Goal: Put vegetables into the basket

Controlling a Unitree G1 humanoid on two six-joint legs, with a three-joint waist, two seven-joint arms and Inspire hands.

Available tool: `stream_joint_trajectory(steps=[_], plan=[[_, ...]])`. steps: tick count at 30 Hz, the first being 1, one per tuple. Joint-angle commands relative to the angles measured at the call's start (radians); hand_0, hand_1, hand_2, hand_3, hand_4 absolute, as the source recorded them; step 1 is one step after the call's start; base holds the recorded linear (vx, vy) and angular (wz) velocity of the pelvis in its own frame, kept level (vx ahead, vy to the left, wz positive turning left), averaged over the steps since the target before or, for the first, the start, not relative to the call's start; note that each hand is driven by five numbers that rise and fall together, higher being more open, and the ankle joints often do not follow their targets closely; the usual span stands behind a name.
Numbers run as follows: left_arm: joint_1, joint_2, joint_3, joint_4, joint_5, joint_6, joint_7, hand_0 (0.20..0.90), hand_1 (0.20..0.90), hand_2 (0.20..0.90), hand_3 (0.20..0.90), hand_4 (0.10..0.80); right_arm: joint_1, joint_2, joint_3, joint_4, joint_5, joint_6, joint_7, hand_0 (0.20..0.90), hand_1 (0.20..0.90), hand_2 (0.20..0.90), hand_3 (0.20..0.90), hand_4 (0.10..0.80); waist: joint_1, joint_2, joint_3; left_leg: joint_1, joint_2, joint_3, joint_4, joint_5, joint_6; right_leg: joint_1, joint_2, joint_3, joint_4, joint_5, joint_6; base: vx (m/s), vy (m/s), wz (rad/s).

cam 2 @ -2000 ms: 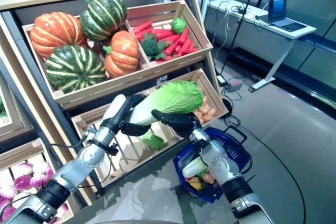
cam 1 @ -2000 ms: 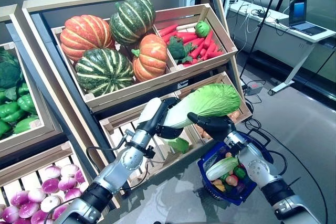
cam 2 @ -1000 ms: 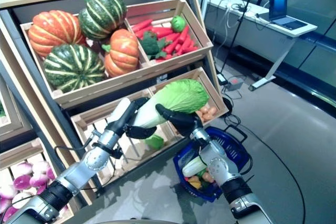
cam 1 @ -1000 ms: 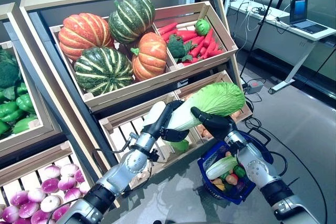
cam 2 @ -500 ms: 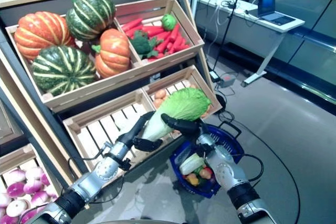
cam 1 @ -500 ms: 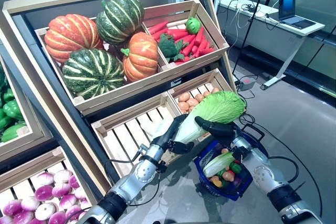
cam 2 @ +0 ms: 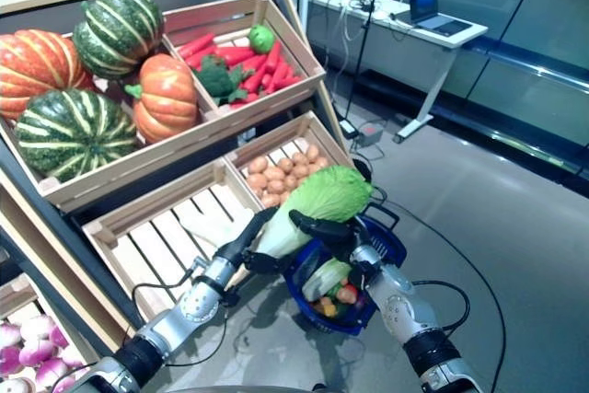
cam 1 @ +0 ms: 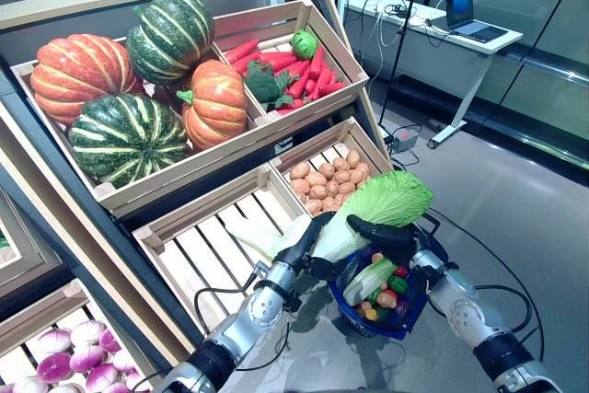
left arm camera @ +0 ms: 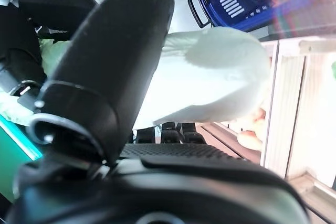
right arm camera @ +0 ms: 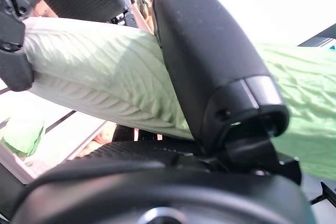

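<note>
Since 2 s ago both hands have carried the cabbage (cam 1: 375, 211) down from in front of the lower crates to just above the basket (cam 1: 419, 294); much of the wider shift in the picture is the camera's own. Now the left hand (cam 1: 310, 242) is spread open around the cabbage's white stalk end, thumb over it and fingers under, as the left wrist view shows. The right hand (cam 1: 386, 234) clamps the leafy green part, thumb across the top. The cabbage lies nearly level, its leafy head out over the basket's far rim, not yet inside. The blue basket stands below the right forearm and already holds a smaller pale cabbage (cam 1: 369, 281) and mixed small vegetables. Behind, the shelf has 4 pumpkins (cam 1: 125, 135), a crate of carrots (cam 1: 313, 66), a crate of potatoes (cam 1: 327, 183), and a slatted crate (cam 1: 212, 227) with one more cabbage beside it.
</note>
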Motion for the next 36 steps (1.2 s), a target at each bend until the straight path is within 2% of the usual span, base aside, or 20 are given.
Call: stream_joint_trajectory(steps=[1,4,8,11,13,17,18,20,22,27,32,36], plan=[[0.031,0.1,0.226,0.255,-0.253,0.17,-0.015,0.9,0.9,0.9,0.9,0.8,-0.134,-0.067,-0.389,-0.054,0.086,-0.239,-0.023,0.3,0.3,0.3,0.3,0.4,0.007,-0.008,-0.016,0.025,0.001,-0.009,0.017,-0.097,-0.012,0.004,-0.009,0.035,0.017,0.006,0.006,0.0,0.0,0.0],[0.05,0.064,0.257,0.267,-0.347,0.186,-0.087,0.9,0.9,0.9,0.9,0.8,-0.122,-0.06,-0.398,-0.053,0.079,-0.237,-0.018,0.3,0.3,0.3,0.3,0.4,0.006,-0.008,-0.014,0.027,0.003,-0.01,0.017,-0.097,-0.011,0.006,-0.01,0.032,0.017,0.005,0.004,0.0,0.0,0.0],[0.057,0.046,0.261,0.258,-0.373,0.209,-0.111,0.9,0.9,0.9,0.9,0.8,-0.117,-0.055,-0.396,-0.058,0.075,-0.237,-0.015,0.3,0.3,0.3,0.3,0.4,0.006,-0.009,-0.013,0.028,0.004,-0.009,0.017,-0.098,-0.012,0.007,-0.009,0.029,0.017,0.004,0.003,0.0,0.0,0.0],[0.063,0.042,0.247,0.248,-0.359,0.269,-0.128,0.9,0.9,0.9,0.9,0.8,-0.118,-0.052,-0.392,-0.062,0.062,-0.242,-0.021,0.3,0.3,0.3,0.3,0.4,0.009,-0.009,-0.014,0.024,0.004,-0.012,0.018,-0.097,-0.012,0.007,-0.01,0.026,0.016,0.002,0.004,0.0,0.0,0.0],[0.062,0.045,0.23,0.257,-0.282,0.284,-0.113,0.9,0.9,0.9,0.9,0.8,-0.122,-0.055,-0.39,-0.07,0.056,-0.235,-0.022,0.3,0.3,0.3,0.3,0.4,0.008,-0.008,-0.013,0.022,0.005,-0.012,0.017,-0.095,-0.012,0.007,-0.009,0.026,0.016,0.003,0.005,0.0,0.0,0.0],[0.025,0.098,0.185,0.217,-0.079,0.262,0.053,0.9,0.9,0.9,0.9,0.8,-0.125,-0.058,-0.375,-0.082,0.052,-0.23,-0.024,0.3,0.3,0.3,0.3,0.4,0.006,-0.007,-0.014,0.021,0.002,-0.013,0.016,-0.094,-0.011,0.005,-0.008,0.03,0.016,0.003,0.007,0.0,0.0,0.0],[0.0,0.128,0.161,0.19,0.056,0.269,0.13,0.9,0.9,0.9,0.9,0.8,-0.126,-0.058,-0.365,-0.079,0.048,-0.237,-0.025,0.3,0.3,0.3,0.3,0.4,0.006,-0.007,-0.014,0.019,0.002,-0.015,0.016,-0.094,-0.011,0.004,-0.008,0.031,0.015,0.003,0.007,0.0,0.0,0.0],[-0.02,0.158,0.139,0.161,0.172,0.287,0.201,0.9,0.9,0.9,0.9,0.8,-0.126,-0.055,-0.358,-0.077,0.045,-0.246,-0.026,0.3,0.3,0.3,0.3,0.4,0.008,-0.008,-0.011,0.016,0.001,-0.017,0.017,-0.093,-0.012,0.003,-0.008,0.032,0.016,0.004,0.008,0.0,0.0,0.0],[-0.056,0.224,0.102,0.08,0.36,0.34,0.283,0.9,0.9,0.9,0.9,0.8,-0.114,-0.052,-0.349,-0.071,0.048,-0.267,-0.021,0.3,0.3,0.3,0.3,0.4,0.011,-0.011,-0.007,0.011,0.0,-0.022,0.017,-0.092,-0.014,0.001,-0.008,0.033,0.015,0.005,0.009,0.0,0.0,0.0],[-0.063,0.261,0.098,0.04,0.464,0.347,0.343,0.9,0.9,0.9,0.9,0.8,-0.091,-0.037,-0.348,-0.063,0.065,-0.293,-0.006,0.3,0.3,0.3,0.3,0.4,0.023,-0.017,-0.004,0.005,-0.002,-0.037,0.017,-0.091,-0.015,0.001,-0.01,0.027,0.013,0.008,0.008,0.0,0.0,0.0],[-0.04,0.254,0.103,0.084,0.458,0.314,0.348,0.9,0.9,0.9,0.9,0.8,-0.085,-0.026,-0.358,-0.065,0.072,-0.286,0.011,0.3,0.3,0.3,0.3,0.4,0.024,-0.016,-0.009,0.006,-0.001,-0.036,0.015,-0.092,-0.018,0.003,-0.011,0.023,0.012,0.008,0.008,0.0,0.0,0.0],[-0.04,0.249,0.098,0.107,0.466,0.327,0.338,0.9,0.9,0.9,0.9,0.8,-0.091,-0.022,-0.359,-0.063,0.074,-0.279,0.017,0.3,0.3,0.3,0.3,0.4,0.022,-0.015,-0.015,0.008,0.0,-0.033,0.015,-0.092,-0.019,0.004,-0.01,0.023,0.012,0.006,0.007,0.0,0.0,0.0]])
